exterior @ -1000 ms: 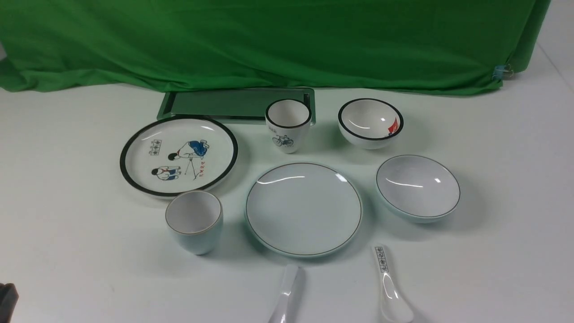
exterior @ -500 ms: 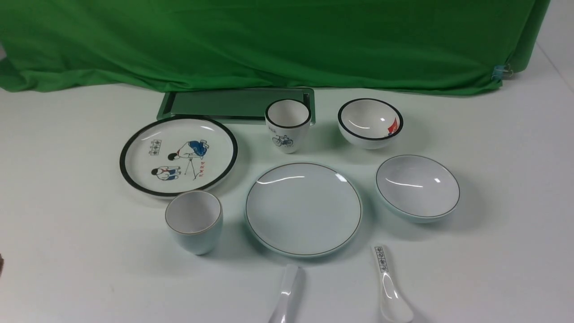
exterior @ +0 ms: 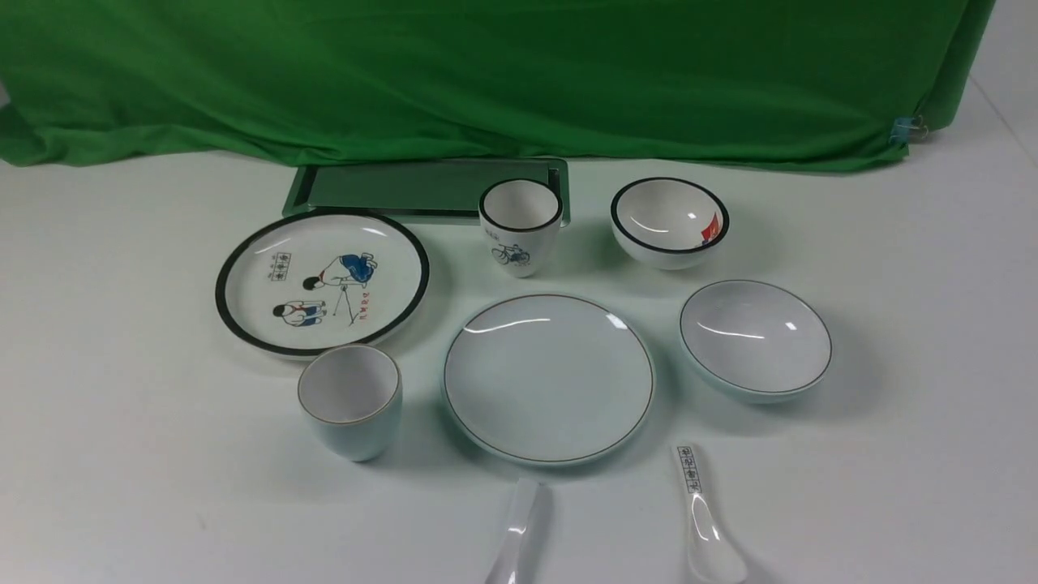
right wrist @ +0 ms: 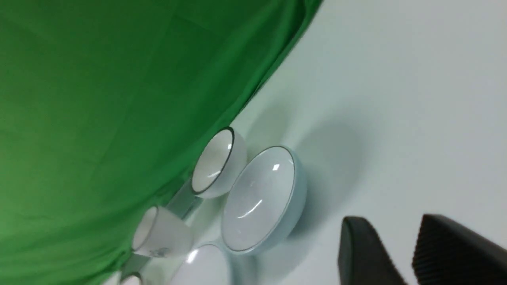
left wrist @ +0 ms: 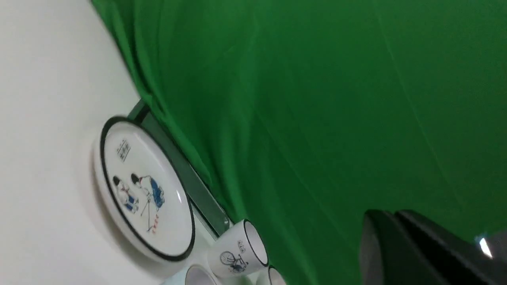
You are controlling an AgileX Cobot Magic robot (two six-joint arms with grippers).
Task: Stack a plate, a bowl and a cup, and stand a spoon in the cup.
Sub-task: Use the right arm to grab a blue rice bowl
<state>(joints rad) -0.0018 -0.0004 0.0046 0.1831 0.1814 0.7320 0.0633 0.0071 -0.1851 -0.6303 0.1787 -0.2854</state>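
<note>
Left jaws pressed together, right jaws parted and empty. On the table (exterior: 122,365), plate (exterior: 548,377) sits central, bowl (exterior: 756,339) just right, cup (exterior: 350,401) left, spoon (exterior: 517,535) in front, nothing stacked. Danger: the labelled spoon (exterior: 704,519) lies near ours, and a sloppy reach could grab the wrong one.

The spoon (exterior: 519,531) runs off the front view's lower edge; the label on the other spoon (exterior: 704,519) is too small to read; right wrist view crops the plate (right wrist: 206,269).
</note>
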